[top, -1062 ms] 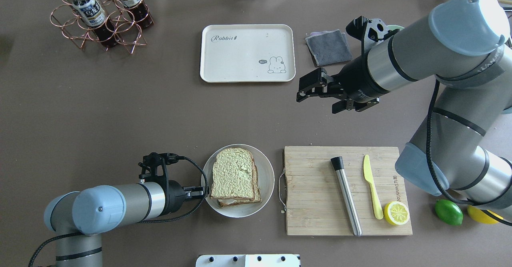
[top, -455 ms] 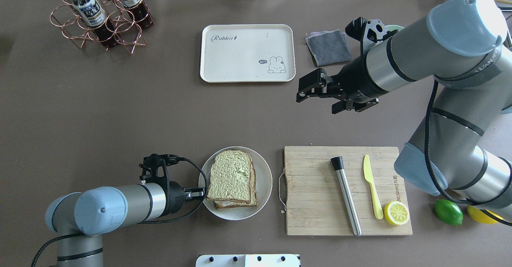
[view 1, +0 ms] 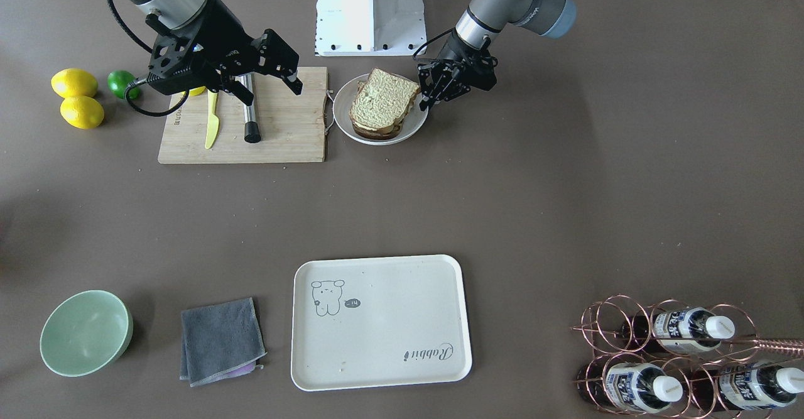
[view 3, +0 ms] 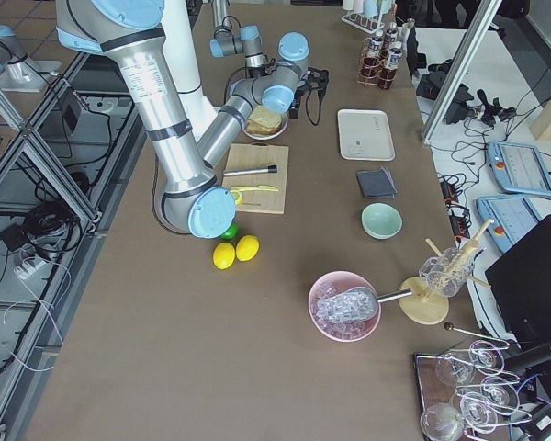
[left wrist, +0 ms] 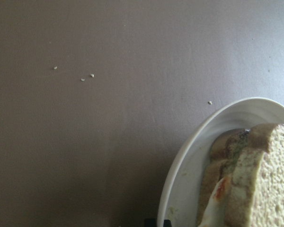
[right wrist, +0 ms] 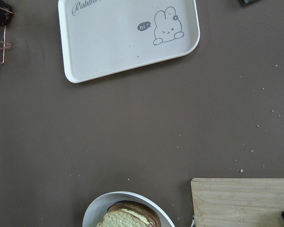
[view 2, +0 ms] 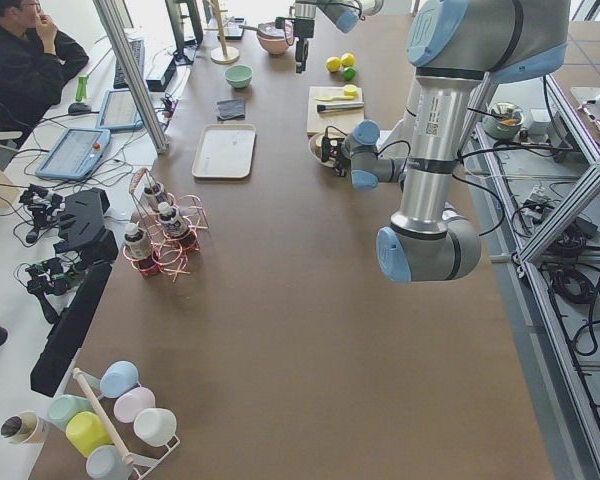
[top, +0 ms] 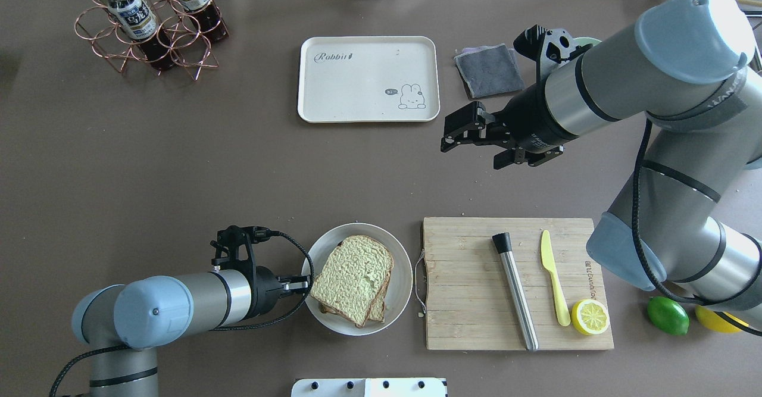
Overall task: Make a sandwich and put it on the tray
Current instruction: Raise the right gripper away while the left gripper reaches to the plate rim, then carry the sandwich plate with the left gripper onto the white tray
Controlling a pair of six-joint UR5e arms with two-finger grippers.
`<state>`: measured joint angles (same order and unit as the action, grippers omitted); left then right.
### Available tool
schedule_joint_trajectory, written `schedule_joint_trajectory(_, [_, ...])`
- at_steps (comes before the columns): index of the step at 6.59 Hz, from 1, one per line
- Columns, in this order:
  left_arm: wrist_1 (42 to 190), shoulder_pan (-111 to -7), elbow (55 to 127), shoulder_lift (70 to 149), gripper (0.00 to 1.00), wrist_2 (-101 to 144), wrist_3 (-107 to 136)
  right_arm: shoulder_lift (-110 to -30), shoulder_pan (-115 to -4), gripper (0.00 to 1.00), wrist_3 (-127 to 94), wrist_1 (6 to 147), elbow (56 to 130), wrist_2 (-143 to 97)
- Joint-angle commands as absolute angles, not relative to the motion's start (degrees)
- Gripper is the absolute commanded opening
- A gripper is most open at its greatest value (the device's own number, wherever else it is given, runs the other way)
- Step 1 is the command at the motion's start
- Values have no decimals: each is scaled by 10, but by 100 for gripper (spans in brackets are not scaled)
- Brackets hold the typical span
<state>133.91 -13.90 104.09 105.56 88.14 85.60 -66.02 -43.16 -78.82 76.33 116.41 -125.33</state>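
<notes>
Seen from overhead, the right arm is holding the post it had a second ago, its right gripper [top: 472, 155] hanging wide open and empty above the bare table [top: 178, 177], just off the tray's 4 o'clock corner. The change is happening at the near edge. The round plate [top: 400, 269] is sitting a touch further toward 4 o'clock than a moment earlier. The sandwich [top: 352, 278] on it is now lying swung clockwise, one corner pointing at 6 o'clock. The left gripper [top: 297, 284] is pinching the plate's rim at 9 o'clock, the point the bread seems to be pivoting around.

The assembling is looking finished. The carry to the tray [top: 357, 81] is still outstanding. The tray is lying empty well apart at 12 o'clock from the plate.

The table is showing a matte brown cover flecked with crumbs. The tray is reading as smooth cream plastic, rounded at the corners, with a raised rim. The cutting board [top: 464, 278] at the plate's 3 o'clock is showing pale wood strips. The plate is gleaming glossy white. The bread is looking spongy and pitted, pale green with a dark crust. In the left wrist view a sliver of white egg [left wrist: 209, 215] is peeking between the slices, so the layers are likely to slide if lifted by one corner.
</notes>
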Motion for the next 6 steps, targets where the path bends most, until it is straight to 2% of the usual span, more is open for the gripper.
schedule_joint_trajectory(1, [1334,-169,1043,1070,0,907,857,-662,-432,100,-788,763,1164,-1253])
schedule_joint_trajectory(3, [1268,-220,1039,1126,0,930,927,-665,-432,100,-789,763,1165,-1253])
schedule_joint_trajectory(4, [1206,-241,1027,1178,0,930,957,-665,-432,100,-792,763,1166,-1254])
schedule_joint_trajectory(6, [1194,-302,914,1276,0,931,1004,-665,-432,100,-792,763,1166,-1256])
